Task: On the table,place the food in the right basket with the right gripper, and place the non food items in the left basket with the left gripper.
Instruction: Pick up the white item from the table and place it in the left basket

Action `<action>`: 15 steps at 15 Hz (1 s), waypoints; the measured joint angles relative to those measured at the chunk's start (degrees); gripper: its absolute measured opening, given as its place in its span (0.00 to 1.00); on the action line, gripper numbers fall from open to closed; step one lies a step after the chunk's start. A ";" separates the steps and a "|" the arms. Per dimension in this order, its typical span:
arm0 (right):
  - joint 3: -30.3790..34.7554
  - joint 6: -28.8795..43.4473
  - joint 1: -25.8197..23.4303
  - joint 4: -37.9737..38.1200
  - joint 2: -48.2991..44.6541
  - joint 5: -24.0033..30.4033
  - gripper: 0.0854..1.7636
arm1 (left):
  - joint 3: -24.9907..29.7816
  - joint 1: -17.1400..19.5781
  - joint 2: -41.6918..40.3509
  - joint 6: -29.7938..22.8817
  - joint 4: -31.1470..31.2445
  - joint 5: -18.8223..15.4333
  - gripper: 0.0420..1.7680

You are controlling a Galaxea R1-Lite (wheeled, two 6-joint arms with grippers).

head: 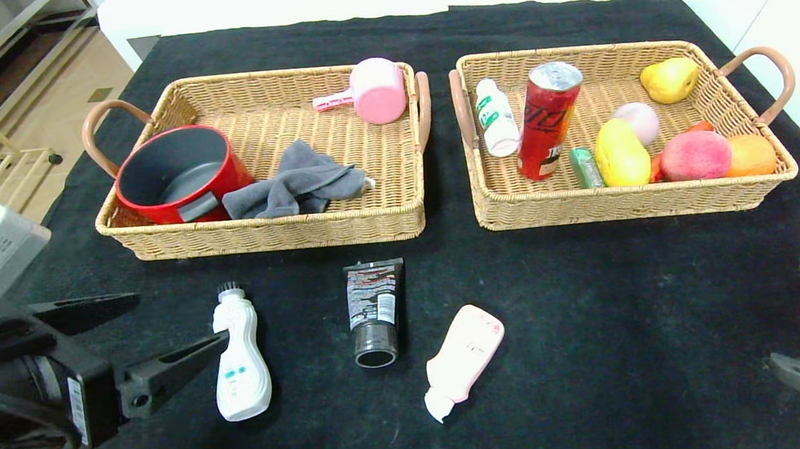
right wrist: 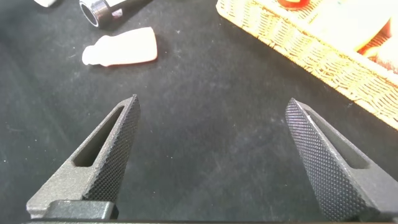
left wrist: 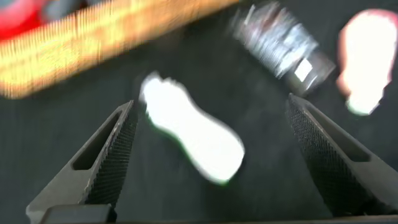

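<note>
On the black table (head: 625, 321) lie three non food items: a white curvy bottle (head: 241, 355), a dark printed tube (head: 374, 311) and a pale pink tube (head: 462, 357). My left gripper (head: 182, 316) is open just left of the white bottle (left wrist: 193, 137), which shows between and ahead of its fingers in the left wrist view. The right basket (head: 624, 202) holds the food: a small white bottle (head: 496, 117), a red can (head: 548, 121) and a peach (head: 695, 155). At the table's right edge my right gripper (head: 785, 312) hangs open over bare cloth (right wrist: 212, 102).
The left basket (head: 267, 230) contains a red pot (head: 178, 173), a grey cloth (head: 298, 182) and a pink cup (head: 376, 89). More fruit fills the right basket, among it a yellow pear (head: 670, 79) and a mango (head: 620, 153).
</note>
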 joint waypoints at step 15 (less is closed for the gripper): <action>0.17 -0.33 -0.06 -0.04 1.79 -0.65 0.97 | -20.36 -6.45 20.68 -30.61 26.86 17.08 0.97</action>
